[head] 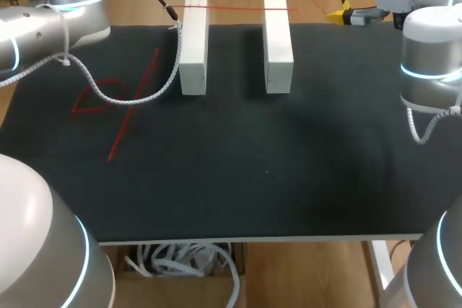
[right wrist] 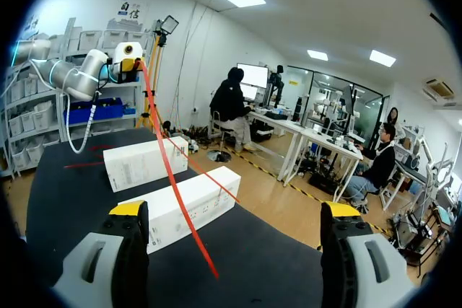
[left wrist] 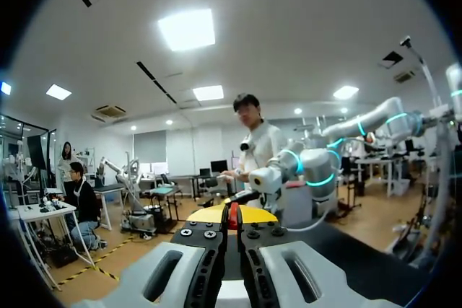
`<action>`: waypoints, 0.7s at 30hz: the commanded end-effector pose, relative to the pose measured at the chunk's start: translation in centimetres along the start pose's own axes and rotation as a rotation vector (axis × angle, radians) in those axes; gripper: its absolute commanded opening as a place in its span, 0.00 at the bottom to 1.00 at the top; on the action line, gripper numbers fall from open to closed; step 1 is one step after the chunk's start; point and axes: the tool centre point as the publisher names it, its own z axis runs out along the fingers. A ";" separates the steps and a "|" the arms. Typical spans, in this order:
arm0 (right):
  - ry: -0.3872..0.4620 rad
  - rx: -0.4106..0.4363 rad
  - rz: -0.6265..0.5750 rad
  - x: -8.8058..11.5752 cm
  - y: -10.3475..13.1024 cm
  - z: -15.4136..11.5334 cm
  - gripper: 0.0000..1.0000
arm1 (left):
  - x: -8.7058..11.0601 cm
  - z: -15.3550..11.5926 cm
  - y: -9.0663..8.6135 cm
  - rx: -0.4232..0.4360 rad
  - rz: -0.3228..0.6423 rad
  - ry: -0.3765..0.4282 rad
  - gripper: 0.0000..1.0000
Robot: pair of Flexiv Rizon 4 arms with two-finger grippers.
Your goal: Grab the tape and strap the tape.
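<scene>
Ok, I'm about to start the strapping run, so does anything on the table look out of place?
Yes: a strand of red tape lies loose on the black mat beside the left white box, looped and crossing itself. The right white box stands parallel to it; nothing looks spilled or damaged.

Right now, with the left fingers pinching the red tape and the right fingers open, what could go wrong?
The tape crosses both the left block and right block, held only by the left gripper; the open right gripper could miss so thin a strand. The left arm's white cable sags beside the left block and might drag it. Red strands lying on the mat could tangle.
</scene>
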 end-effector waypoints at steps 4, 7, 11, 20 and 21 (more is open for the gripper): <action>0.001 -0.001 0.000 -0.1 0.0 0.0 1.00 | -0.1 0.0 0.1 0.003 0.002 0.002 0.00; 0.001 -0.001 0.000 -0.1 0.0 0.0 1.00 | -0.1 0.0 0.1 0.003 0.002 0.002 0.00; -0.020 0.023 0.027 0.2 0.0 0.1 1.00 | -0.1 0.0 0.1 0.003 0.002 0.002 0.00; -0.241 0.222 0.329 -1.4 0.3 0.8 1.00 | -0.1 0.0 0.1 0.003 0.002 0.002 0.00; -0.246 0.230 0.362 -1.8 0.5 0.9 1.00 | -0.1 0.0 0.1 0.003 0.002 0.002 0.00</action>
